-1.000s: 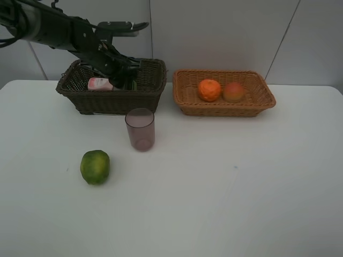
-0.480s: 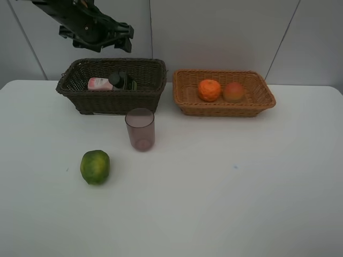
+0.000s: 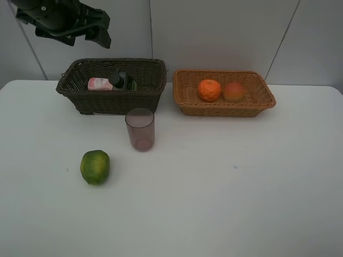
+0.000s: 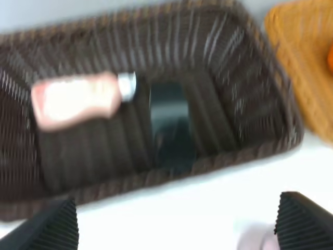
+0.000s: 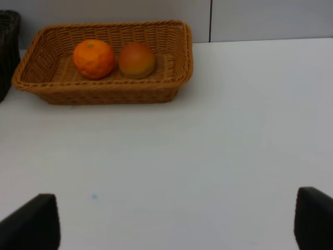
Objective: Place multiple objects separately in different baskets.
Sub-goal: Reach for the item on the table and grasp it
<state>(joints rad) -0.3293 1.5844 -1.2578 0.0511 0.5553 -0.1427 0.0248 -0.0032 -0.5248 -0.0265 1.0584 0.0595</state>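
Observation:
The dark brown basket [image 3: 110,101] holds the pink tube [image 3: 99,83] and the dark green pump bottle [image 3: 123,80], both lying down. High above its back left corner hovers my left gripper [image 3: 99,31], open and empty. Its wrist view looks down on the tube [image 4: 75,100], the bottle [image 4: 170,122] and the basket wall [image 4: 250,78], with the gripper [image 4: 177,229] spread wide. In the light tan basket [image 3: 225,110] sit the orange [image 3: 209,90] and the peach-like fruit [image 3: 233,92]. The mauve cup [image 3: 140,129] and green citrus [image 3: 95,167] stand on the table. My right gripper [image 5: 174,221] is open and empty.
The white table [image 3: 241,187] reaches a grey panelled wall behind the baskets. From the right wrist I see the tan basket [image 5: 104,94] with the orange [image 5: 93,58] and peach [image 5: 137,59], and a corner of the dark basket [image 5: 8,31].
My left gripper has lifted out of the dark basket and swung up and to the left, leaving the dark green bottle lying inside. The right arm has stayed still.

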